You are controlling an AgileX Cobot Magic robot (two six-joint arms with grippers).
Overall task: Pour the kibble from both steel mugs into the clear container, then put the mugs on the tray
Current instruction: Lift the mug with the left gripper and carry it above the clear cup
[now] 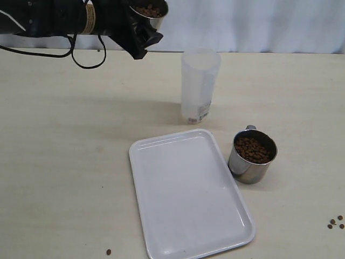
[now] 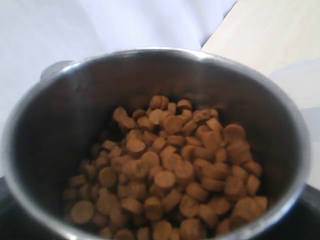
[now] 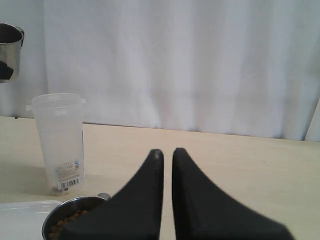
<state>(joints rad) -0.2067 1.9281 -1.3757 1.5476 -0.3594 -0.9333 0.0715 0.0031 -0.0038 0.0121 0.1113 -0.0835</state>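
The left claw (image 1: 143,32) was clamped on the raised mug (image 1: 150,11), held high just left of the middle of the surface (image 1: 64,135), upright and well loaded with kibble (image 2: 170,170). The clear container (image 1: 200,86) stood upright with its mouth open, lower than that mug and off to its right in the exterior view, well apart from it. That gap is what the pour turns on. By my reading the mug had to travel right and down until its rim sat over the mouth, and only then tip, since the opening looked little wider than the mug itself. Nothing stood between the two. The container looked all but empty (its frosted wall made the bottom hard to read).

The right claw (image 3: 167,155) hung narrow, its fingers almost touching, with nothing between them. The second mug (image 1: 252,156), also full, stood on the surface just below and ahead of it, close beside the right edge of the tray (image 1: 188,199). That made the right arm plainly the nearer one for it. The tray lay bare in front of the container. A few stray pellets (image 1: 336,222) lay near the right edge of the surface, clear of every path.
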